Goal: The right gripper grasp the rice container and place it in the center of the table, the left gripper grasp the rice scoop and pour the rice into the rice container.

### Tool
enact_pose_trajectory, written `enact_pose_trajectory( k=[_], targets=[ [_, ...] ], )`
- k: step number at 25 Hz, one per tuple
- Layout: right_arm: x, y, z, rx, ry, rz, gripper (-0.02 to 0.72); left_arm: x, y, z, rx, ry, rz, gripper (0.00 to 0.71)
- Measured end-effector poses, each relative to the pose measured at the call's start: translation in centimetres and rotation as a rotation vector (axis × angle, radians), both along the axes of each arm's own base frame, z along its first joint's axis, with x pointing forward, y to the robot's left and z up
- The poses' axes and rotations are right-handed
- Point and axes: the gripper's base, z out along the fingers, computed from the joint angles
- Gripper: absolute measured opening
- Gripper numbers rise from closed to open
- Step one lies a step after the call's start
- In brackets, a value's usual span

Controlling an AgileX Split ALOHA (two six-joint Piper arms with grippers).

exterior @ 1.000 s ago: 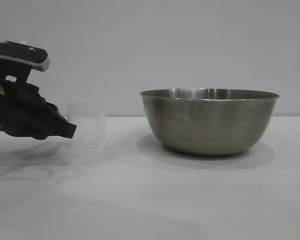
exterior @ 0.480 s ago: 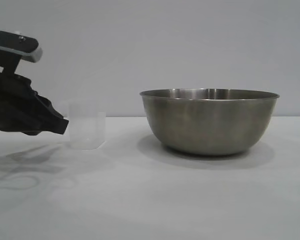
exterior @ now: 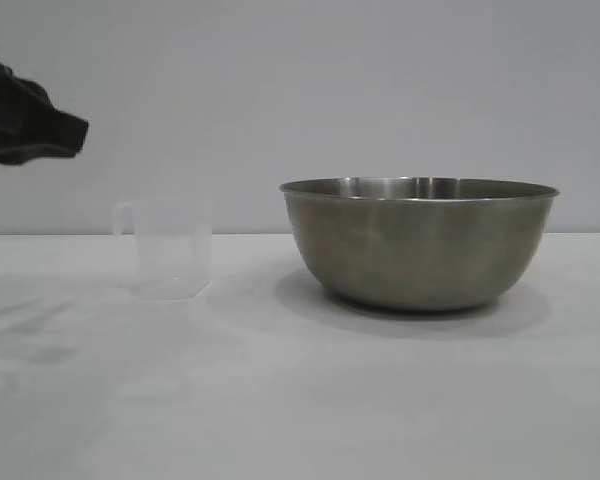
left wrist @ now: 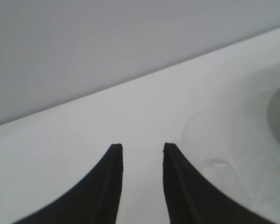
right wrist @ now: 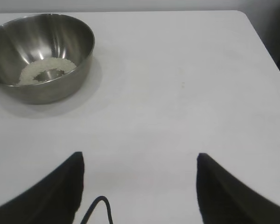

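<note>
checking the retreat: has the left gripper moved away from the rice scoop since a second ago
Yes. The left gripper has risen up and back, leftward, off the rice scoop.

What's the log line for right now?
left gripper: empty, raised above rice scoop | scoop: upright on table | rice: in rice container | right gripper: open, parked

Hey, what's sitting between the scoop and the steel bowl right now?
Nothing: the exterior view shows only bare table between the scoop and the bowl.
</note>
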Motion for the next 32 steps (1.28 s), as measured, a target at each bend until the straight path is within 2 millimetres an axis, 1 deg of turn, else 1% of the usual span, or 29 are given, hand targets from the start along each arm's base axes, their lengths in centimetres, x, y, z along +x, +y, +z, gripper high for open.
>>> enact_pose_trajectory(
  k=[4,8,10,11,13,20,22,24,28,32],
  targets=[
    [0.0,0.0,0.0,0.0,0.0,0.0,0.464,-2.1,1.2,0.7,-0.027,-0.019,0.042,0.173],
    [0.0,0.0,0.0,0.0,0.0,0.0,0.464,-4.5,2.8,1.5,-0.076,-0.058,0.123,0.173],
    [0.0,0.0,0.0,0.0,0.0,0.0,0.464,-5.6,3.7,2.2,-0.105,-0.103,0.171,0.173],
    [0.0,0.0,0.0,0.0,0.0,0.0,0.464,-6.1,4.1,2.9,-0.125,-0.143,0.196,0.173],
    [0.0,0.0,0.0,0.0,0.0,0.0,0.464,-6.9,4.6,4.3,-0.111,-0.205,0.219,0.173],
    [0.0,0.0,0.0,0.0,0.0,0.0,0.464,-7.7,4.2,8.4,-0.072,-0.132,0.132,0.173],
    [0.0,0.0,0.0,0.0,0.0,0.0,0.464,-8.2,4.0,9.1,-0.065,-0.115,0.096,0.173],
    [0.0,0.0,0.0,0.0,0.0,0.0,0.464,-8.6,3.9,9.4,-0.071,-0.097,0.07,0.173],
    [0.0,0.0,0.0,0.0,0.0,0.0,0.464,-9.6,3.7,9.2,-0.088,-0.041,0.005,0.173],
    [0.0,0.0,0.0,0.0,0.0,0.0,0.464,-11.0,3.8,9.8,-0.102,-0.047,-0.034,0.173]
  ],
)
